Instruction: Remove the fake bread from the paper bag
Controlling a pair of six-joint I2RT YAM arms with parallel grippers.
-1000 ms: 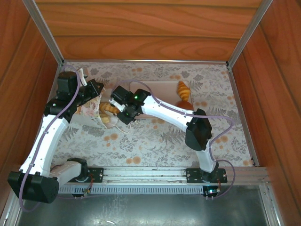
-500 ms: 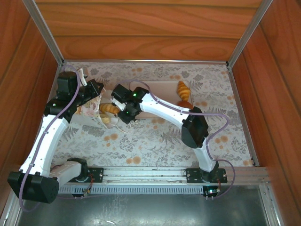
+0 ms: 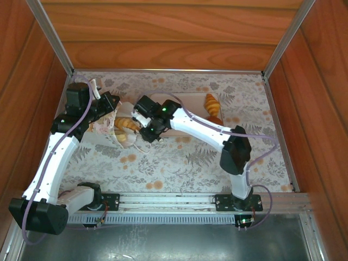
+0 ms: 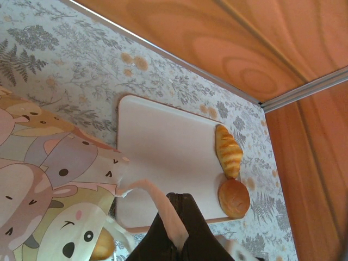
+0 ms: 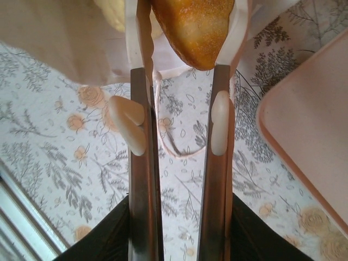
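Between right gripper (image 5: 184,32) fingers (image 5: 142,163), croissant (image 5: 193,27), pink tray (image 5: 310,136) beside

The golden ridged toy croissant (image 5: 193,32) between the right tool's (image 5: 182,60) fingers is cut off by the top edge, with the white paper gift bag (image 5: 60,38) beside it blurred. A blurred pinkish strip (image 4: 155,201) of that bag covers the left tool's (image 4: 180,209) dark tips.

Floral-print worktop (image 3: 179,163) open near and right. Left rear blocked: white printed paper bag (image 3: 100,129) sits between left arm (image 3: 54,157) and right arm (image 3: 201,128), which crosses pale pink rectangular tray (image 3: 193,101). Wooden walls (image 3: 163,49) box three sides.
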